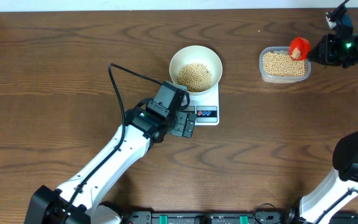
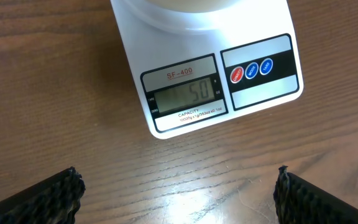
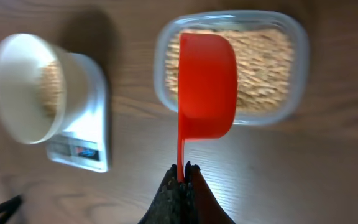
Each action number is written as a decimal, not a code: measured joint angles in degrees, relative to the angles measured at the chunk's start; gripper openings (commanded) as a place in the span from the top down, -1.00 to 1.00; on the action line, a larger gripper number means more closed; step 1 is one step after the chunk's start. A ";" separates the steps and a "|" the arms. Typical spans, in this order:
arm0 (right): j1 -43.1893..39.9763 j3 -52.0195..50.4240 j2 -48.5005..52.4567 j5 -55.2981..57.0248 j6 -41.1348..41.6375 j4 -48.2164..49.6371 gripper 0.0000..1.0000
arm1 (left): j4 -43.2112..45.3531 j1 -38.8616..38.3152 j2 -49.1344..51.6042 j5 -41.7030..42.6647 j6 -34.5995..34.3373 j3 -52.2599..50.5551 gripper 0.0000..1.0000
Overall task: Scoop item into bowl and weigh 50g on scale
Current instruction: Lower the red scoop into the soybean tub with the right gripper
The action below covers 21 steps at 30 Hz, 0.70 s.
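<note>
The white bowl [image 1: 178, 56] stands on the white scale [image 1: 207, 114] with a heap of beige beans [image 1: 195, 76] inside. In the left wrist view the scale [image 2: 253, 93] shows 50 on its display. My left gripper [image 1: 189, 125] hovers just in front of the scale, wide open [image 2: 179, 199], with only bare table between its fingers. My right gripper [image 3: 182, 169] is shut on the thin handle of a red scoop [image 3: 207, 87], held over the clear tub [image 3: 291, 43] of beans [image 1: 284, 63] at the back right. The scoop holds some beans.
The tub [image 1: 263, 73] sits to the right of the scale, with bare wooden table between them. The left arm stretches from the front left toward the scale. The right arm's base stands at the front right corner.
</note>
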 measured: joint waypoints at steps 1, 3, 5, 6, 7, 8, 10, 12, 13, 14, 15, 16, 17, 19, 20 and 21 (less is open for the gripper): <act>0.35 0.00 0.00 1.79 0.59 0.17 0.97 | 0.00 0.00 0.00 0.02 0.00 0.00 -1.00; 1.18 0.00 0.00 5.38 1.75 0.83 0.98 | -0.02 0.00 0.00 0.02 0.00 0.00 -1.00; 2.29 0.00 0.00 8.41 2.58 1.51 0.98 | -0.02 0.02 0.00 0.02 0.00 0.00 -1.00; 3.02 0.00 0.00 9.73 2.89 1.75 0.98 | 0.00 0.00 0.00 0.00 0.00 0.00 -1.00; 3.58 0.00 0.00 10.69 3.04 1.97 0.98 | 0.00 0.02 0.00 0.02 0.00 0.00 -1.00; 4.17 0.00 0.00 11.56 3.19 2.16 0.97 | -0.02 0.02 0.00 0.02 0.00 0.00 -1.00; 5.33 0.00 0.00 13.51 3.63 2.51 0.98 | -0.02 0.00 0.00 0.02 -0.02 0.00 -1.00; 6.43 0.00 0.00 15.43 4.07 2.60 0.97 | 0.00 0.02 0.00 0.00 0.00 0.00 -1.00; 7.04 0.00 0.00 16.74 4.35 2.60 0.98 | -0.02 0.02 0.00 0.02 0.00 0.00 -1.00; 7.61 0.00 0.02 17.90 4.55 2.60 0.97 | -0.02 0.02 0.00 0.02 -0.02 0.00 -1.00; 8.26 0.00 0.02 19.28 4.83 2.60 0.97 | -0.02 0.00 0.00 0.00 0.00 0.00 -1.00; 8.90 0.00 0.02 20.70 5.11 2.60 0.98 | -0.02 0.00 0.00 0.02 0.00 0.00 -1.00; 9.60 0.00 0.02 21.99 5.38 2.62 0.97 | 0.00 0.02 0.00 0.02 0.00 0.00 -1.00; 11.04 0.00 0.02 25.00 5.90 2.62 0.97 | 0.00 0.00 0.00 0.00 0.00 0.00 -1.00; 11.85 0.00 0.02 26.64 6.23 2.60 0.98 | 0.00 0.00 0.00 0.02 0.00 0.00 -1.00; 12.55 0.00 0.02 28.11 6.62 2.60 0.97 | -0.02 0.00 0.00 0.02 0.00 0.00 -1.00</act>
